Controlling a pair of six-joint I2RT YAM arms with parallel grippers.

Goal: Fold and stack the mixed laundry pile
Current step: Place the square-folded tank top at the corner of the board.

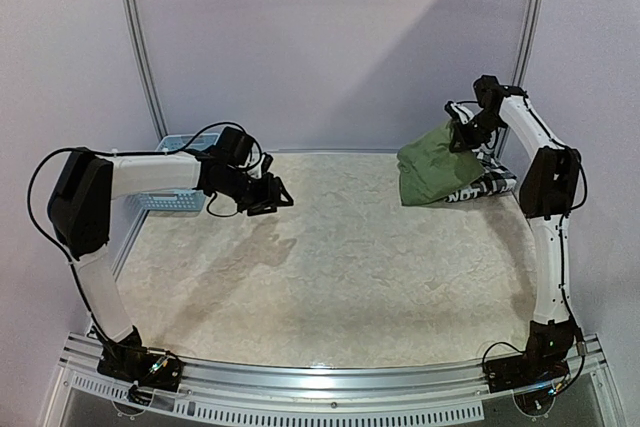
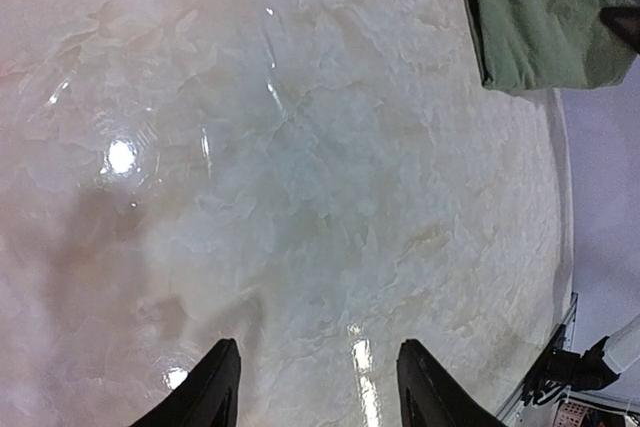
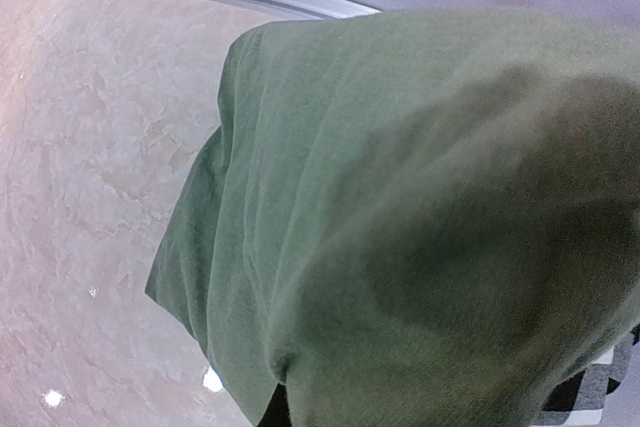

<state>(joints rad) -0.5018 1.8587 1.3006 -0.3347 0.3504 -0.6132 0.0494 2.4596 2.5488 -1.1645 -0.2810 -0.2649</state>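
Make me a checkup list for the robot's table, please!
Surface: table marbled beige, shiny, mostly bare.
Job's things: green shirt lifted at the far right corner, draped over the checked shirt.
Clutter: blue basket at the far left edge.
Grippers: left gripper open, empty, above the table; right gripper shut on the green shirt.
Cables: black cables loop along both arms.
Surroundings: plain pale walls; metal rail at the near edge.
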